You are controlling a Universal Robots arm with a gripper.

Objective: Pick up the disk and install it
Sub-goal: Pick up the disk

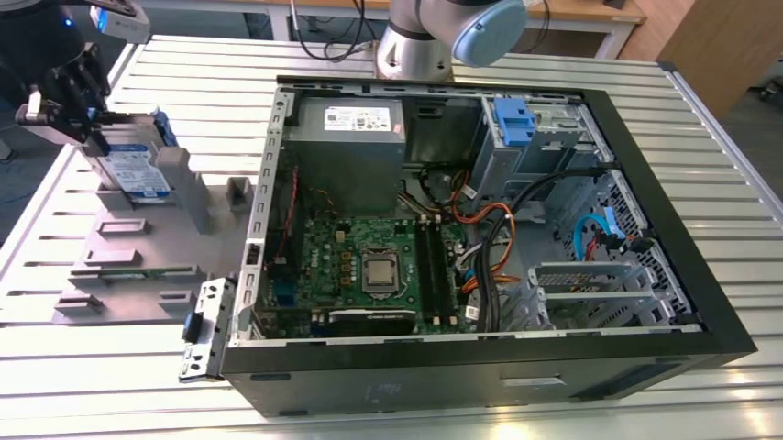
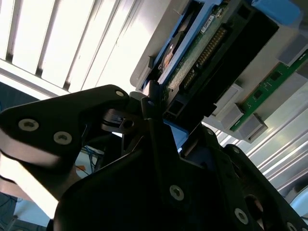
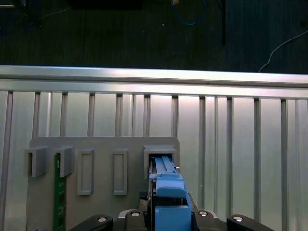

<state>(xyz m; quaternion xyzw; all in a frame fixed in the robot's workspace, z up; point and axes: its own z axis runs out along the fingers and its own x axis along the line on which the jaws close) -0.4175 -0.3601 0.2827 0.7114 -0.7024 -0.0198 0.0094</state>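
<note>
Ribbed aluminium surface [image 1: 73, 385] carries everything, and the job looks to be at its first step. The disk [image 1: 128, 165] stands on edge in a slot of the grey holder [image 1: 135, 247] at the exterior view's left, well apart from the place where it is to go. In the first wrist view its blue carrier [image 3: 168, 190] runs down into the slot, so I judge it not yet lifted clear. The gripper [image 2: 175, 115] is at the disk's upper end. In the second wrist view the black fingers [image 2: 153, 108] sit on either side of that end and appear pressed against it, so the grasp seems made. A green memory stick [image 1: 135, 272] sits in another slot of the same holder. Beside the holder lies the open computer case [image 1: 490, 376]. Its grey drive bay [image 1: 556, 137] and fixed blue bracket [image 1: 514, 119] are in the far corner. Lifting out, carrying across and seating the disk in the case are all left to do.
</note>
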